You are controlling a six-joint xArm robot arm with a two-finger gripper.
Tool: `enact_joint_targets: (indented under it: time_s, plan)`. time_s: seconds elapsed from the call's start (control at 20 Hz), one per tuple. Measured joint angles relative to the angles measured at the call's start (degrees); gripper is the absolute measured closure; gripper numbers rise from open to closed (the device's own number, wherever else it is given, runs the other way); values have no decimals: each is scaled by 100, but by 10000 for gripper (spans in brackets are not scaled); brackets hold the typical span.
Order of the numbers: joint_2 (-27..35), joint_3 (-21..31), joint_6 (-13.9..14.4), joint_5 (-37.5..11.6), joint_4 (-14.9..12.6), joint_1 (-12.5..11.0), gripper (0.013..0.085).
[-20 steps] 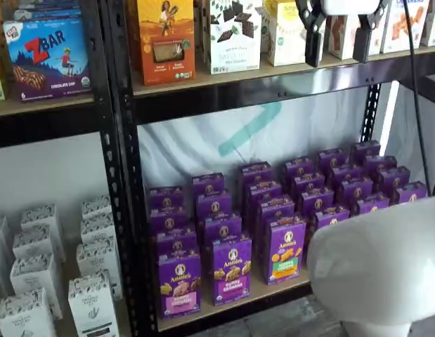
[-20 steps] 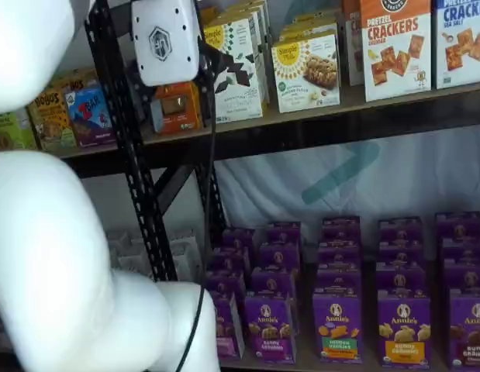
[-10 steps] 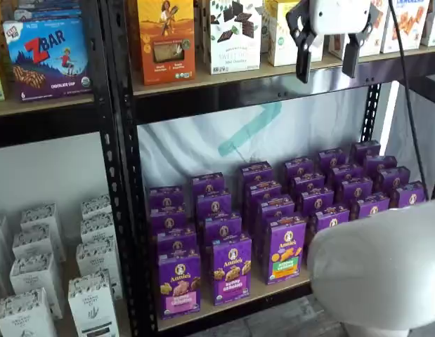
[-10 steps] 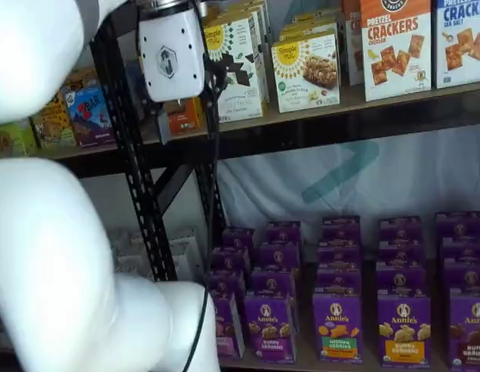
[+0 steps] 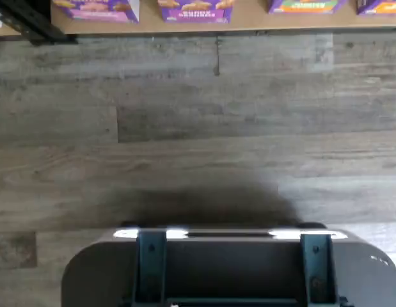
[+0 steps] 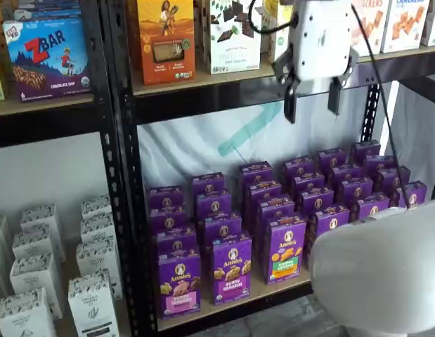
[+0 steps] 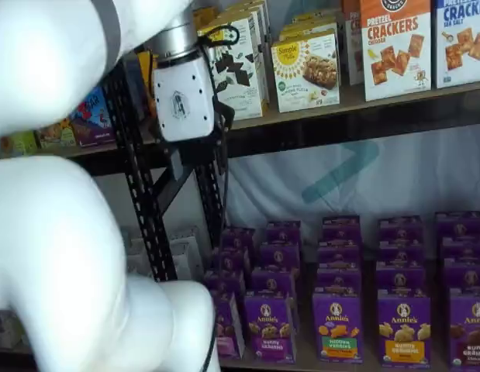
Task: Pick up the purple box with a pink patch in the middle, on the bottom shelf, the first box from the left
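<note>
While the wrist view shows only bare floor ahead of the bottom shelf (image 5: pixel 204 25), its front edge carries the lower rim of the purple box (image 5: pixel 95 9). In a shelf view the gripper (image 6: pixel 312 105) has descended from the upper shelf level within the last second, fingers apart and empty, so the approach is under way; the target stands upright well below and to its left, pink panel under a rabbit logo. In the other shelf view the fingers are partly hidden.

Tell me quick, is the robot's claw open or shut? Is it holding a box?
Gripper: open, a plain gap shows between its two black fingers, and it holds nothing; it hangs high above the purple box.
</note>
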Motion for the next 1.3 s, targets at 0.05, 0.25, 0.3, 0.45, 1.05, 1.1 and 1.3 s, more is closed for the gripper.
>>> enact_joint_targets:
  time_s: [0.05,0.25,0.3,0.45,1.05,1.1,1.3]
  plan:
    - [-17,148,50,-150,-9,48,130]
    - [23,616,271,-667,-72,269,130]
    - [29,736,320,-821,-71,315,130]
    - [75,1036,414,-1226,-4,403,130]
    - [939,2117,802,-3047,-100,759,130]
    - [1067,2126,839,-3119,-100,796,130]
    - [1564,2189,1096,-3612,-207,1001,130]
